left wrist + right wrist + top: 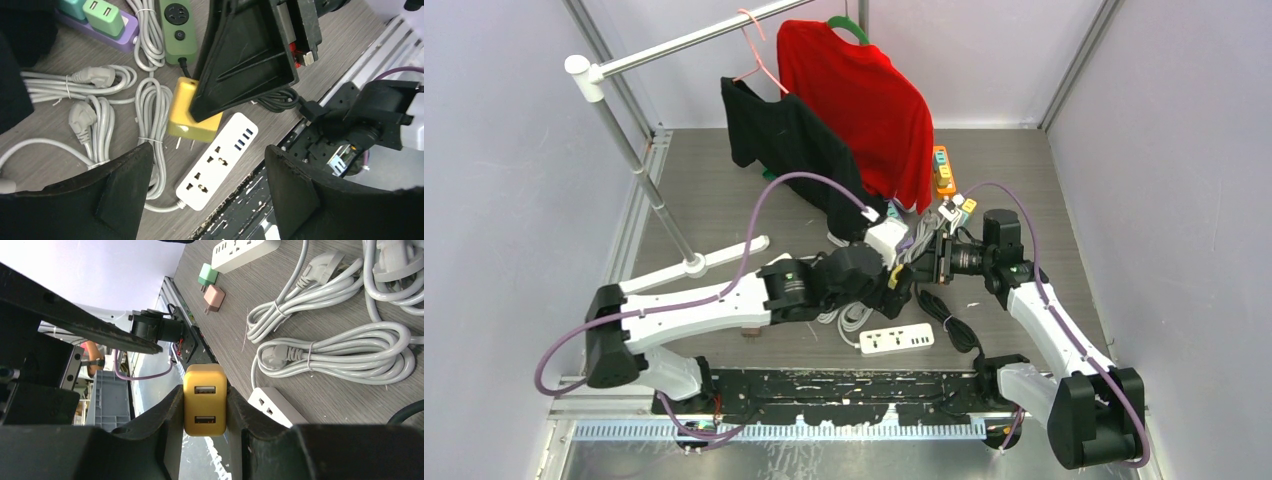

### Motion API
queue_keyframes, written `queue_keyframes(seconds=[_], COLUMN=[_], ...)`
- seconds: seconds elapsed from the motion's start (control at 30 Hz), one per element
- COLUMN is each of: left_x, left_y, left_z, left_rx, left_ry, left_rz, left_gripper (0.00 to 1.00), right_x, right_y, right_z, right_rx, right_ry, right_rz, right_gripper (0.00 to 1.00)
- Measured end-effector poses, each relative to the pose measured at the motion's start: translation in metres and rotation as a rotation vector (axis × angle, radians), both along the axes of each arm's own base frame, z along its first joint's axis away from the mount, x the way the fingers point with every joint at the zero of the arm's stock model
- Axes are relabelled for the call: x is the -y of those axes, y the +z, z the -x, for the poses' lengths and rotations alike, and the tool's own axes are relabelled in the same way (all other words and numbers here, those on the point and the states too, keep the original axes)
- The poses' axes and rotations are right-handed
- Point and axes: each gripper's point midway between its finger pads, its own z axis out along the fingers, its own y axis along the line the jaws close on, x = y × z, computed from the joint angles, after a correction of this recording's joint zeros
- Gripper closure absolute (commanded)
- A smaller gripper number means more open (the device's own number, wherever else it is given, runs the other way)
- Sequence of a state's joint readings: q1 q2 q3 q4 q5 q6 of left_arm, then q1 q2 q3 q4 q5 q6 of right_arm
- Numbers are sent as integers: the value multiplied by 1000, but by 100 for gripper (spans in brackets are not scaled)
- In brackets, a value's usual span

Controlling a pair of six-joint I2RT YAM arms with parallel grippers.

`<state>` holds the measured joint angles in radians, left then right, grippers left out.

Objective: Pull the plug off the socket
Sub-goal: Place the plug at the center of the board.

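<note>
A yellow two-port USB plug [204, 400] is clamped between my right gripper's [204, 407] fingers. In the left wrist view the plug [192, 117] hangs well above the table with its bare prongs out of the white socket strip [217, 162], beside the strip's USB end. The strip lies flat near the table's front edge [896, 339]. My left gripper [207, 155] is open wide, with its fingers on either side above the strip and nothing held. Both grippers meet over the strip in the top view, where the plug [892, 281] is a small yellow spot.
Several coiled grey cables [150, 115] lie left of the strip. A green strip [177, 30] and a purple strip with green plugs [100, 25] lie farther back. A red sweater [854, 100] and black garment [784, 140] hang on the rack. An orange strip [944, 170] is at the back.
</note>
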<state>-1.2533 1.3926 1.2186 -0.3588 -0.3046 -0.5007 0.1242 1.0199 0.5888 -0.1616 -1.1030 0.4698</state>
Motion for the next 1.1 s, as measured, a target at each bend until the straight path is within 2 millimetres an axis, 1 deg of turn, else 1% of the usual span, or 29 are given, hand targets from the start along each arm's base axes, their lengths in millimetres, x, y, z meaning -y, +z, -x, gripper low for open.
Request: queue_keyframes(seconds=[0.17, 0.3, 0.33, 0.43, 0.5, 0.67, 0.73, 0.77, 0.83, 0.9, 0.93, 0.97, 1.0, 1.03, 1.07, 1.1], left_x=[14, 13, 12, 10, 10, 16, 18, 19, 20, 22, 24, 24, 25, 25, 24, 25], left_y=[-12, -27, -31, -39, -42, -46, -48, -49, -52, -55, -55, -56, -56, -56, -56, -56], left_z=[-3, -6, -7, -11, -14, -22, -26, -27, -32, -33, -33, -32, -32, -32, -32, -33], left_rx=[18, 32, 36, 57, 75, 114, 124, 126, 126, 117, 113, 113, 113, 111, 110, 107], left_ry=[-43, -62, -64, -68, -72, -76, -74, -76, -74, -76, -84, -88, -95, -95, -95, -94], left_rz=[-125, -208, -227, -271, -296, -337, -351, -356, -365, -365, -360, -362, -363, -362, -361, -359], left_gripper=[18, 18, 20, 28, 31, 33, 35, 38, 50, 61, 68, 77, 89, 97, 100, 100], right_x=[0, 0, 0, 0, 0, 0, 0, -1, -1, -1, -1, -1, 0, 0, 0, 0], right_y=[1, 0, 0, -1, -2, -4, -4, -4, -4, -5, -5, -5, -5, -5, -5, -5], right_z=[0, 0, 0, 0, 1, 1, 1, 1, 1, 1, -1, 0, 0, 0, 0, -1], right_rx=[1, 2, 2, -3, -7, -18, -19, -19, -18, -16, -12, -12, -14, -15, -14, -13], right_ry=[-1, 0, 0, 1, 0, 3, 4, 5, 6, 4, 2, 3, 2, 2, 2, 2], right_rz=[-2, -3, -3, -3, -4, -5, -5, -6, -7, -6, -6, -7, -7, -7, -8, -8], right_gripper=[86, 86, 86, 86, 86, 86, 86, 86, 86, 83, 80, 76, 72, 68, 64, 59])
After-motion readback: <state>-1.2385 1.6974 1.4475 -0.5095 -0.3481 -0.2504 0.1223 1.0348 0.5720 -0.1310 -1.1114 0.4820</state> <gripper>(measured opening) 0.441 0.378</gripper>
